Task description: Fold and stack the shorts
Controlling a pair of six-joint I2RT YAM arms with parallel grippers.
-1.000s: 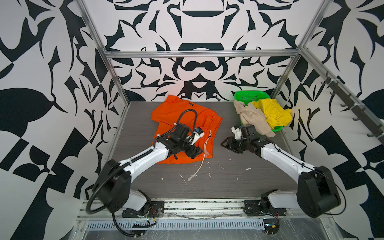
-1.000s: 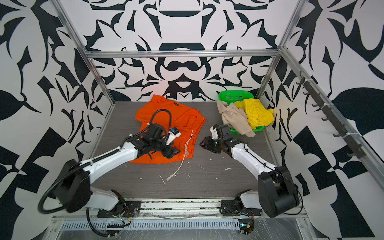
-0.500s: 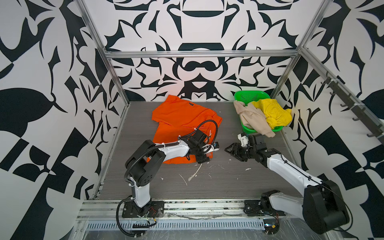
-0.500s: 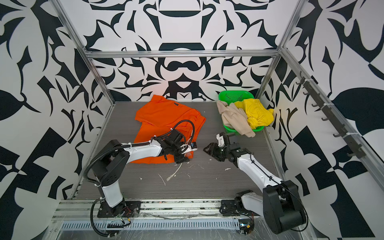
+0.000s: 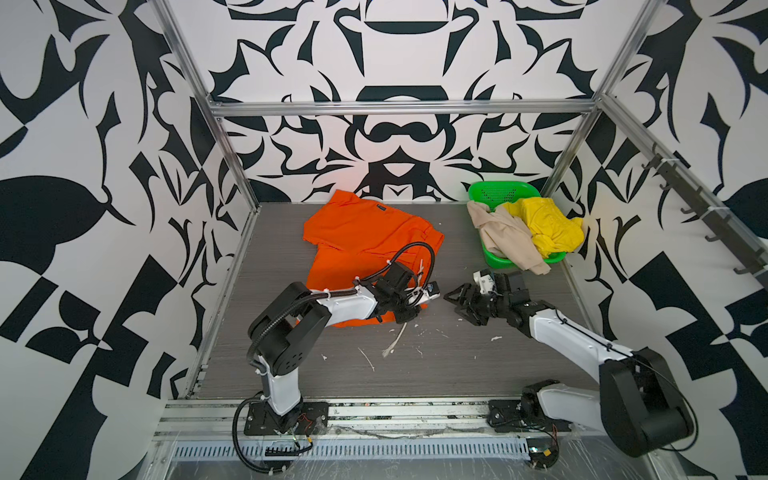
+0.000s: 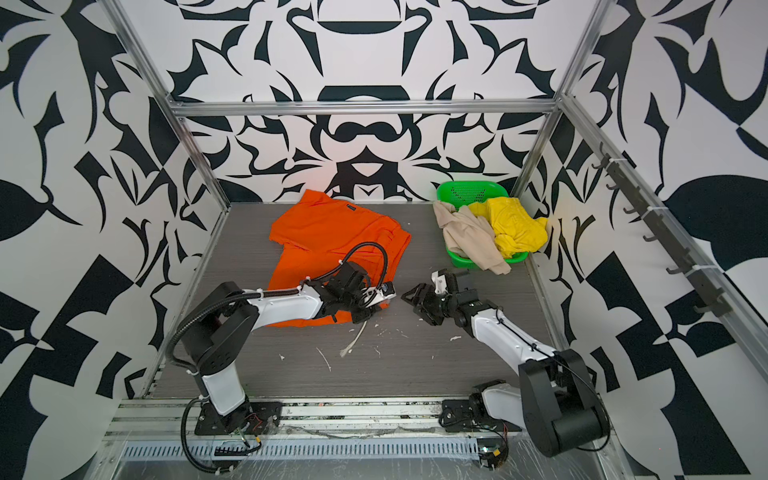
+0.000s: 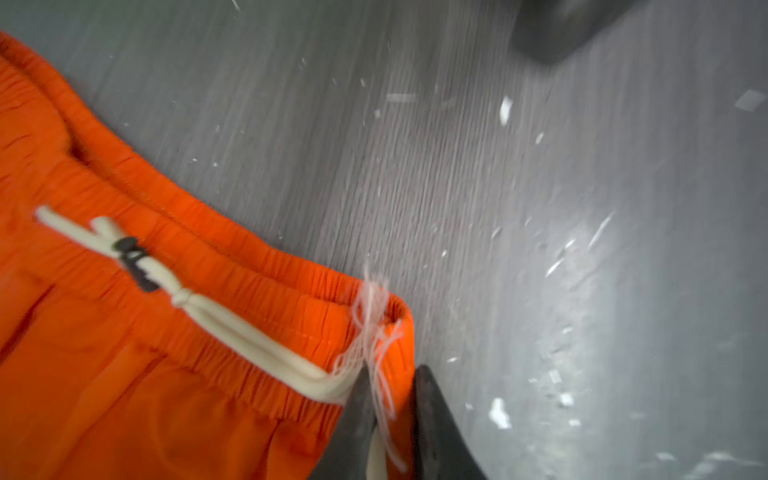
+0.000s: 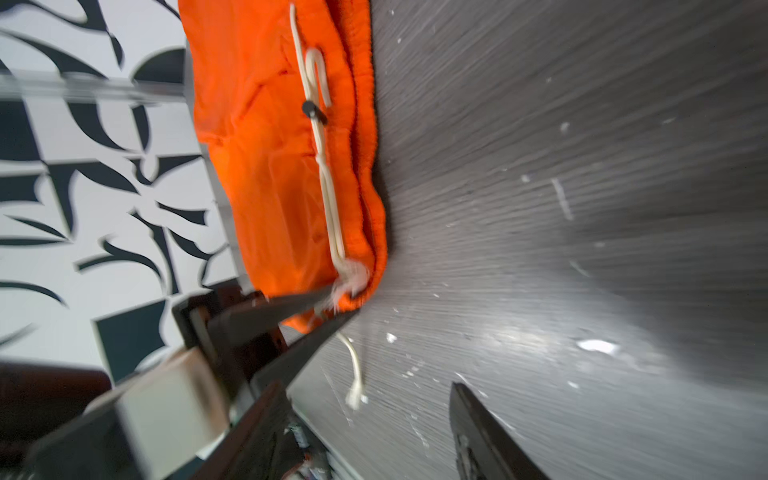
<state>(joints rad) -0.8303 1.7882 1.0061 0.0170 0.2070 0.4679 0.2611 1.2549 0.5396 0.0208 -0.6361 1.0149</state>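
At waistband corner of orange shorts (image 5: 365, 232), spread on table (image 5: 457, 365), clamped left gripper (image 7: 392, 374) narrowly on cloth and drawstring (image 7: 232, 332), seemingly. Held right gripper (image 5: 459, 309) spread apart just beside, empty, above bare table.

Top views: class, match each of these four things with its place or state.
Things:
1 orange shorts
2 beige shorts
3 yellow shorts
4 right gripper

Places or states:
A open, empty, above the table
B heaped inside the green basket
C spread on the table, waist corner pinched in the left gripper
D spilling over the basket's front rim

Pairs: 1-C, 2-D, 3-B, 4-A
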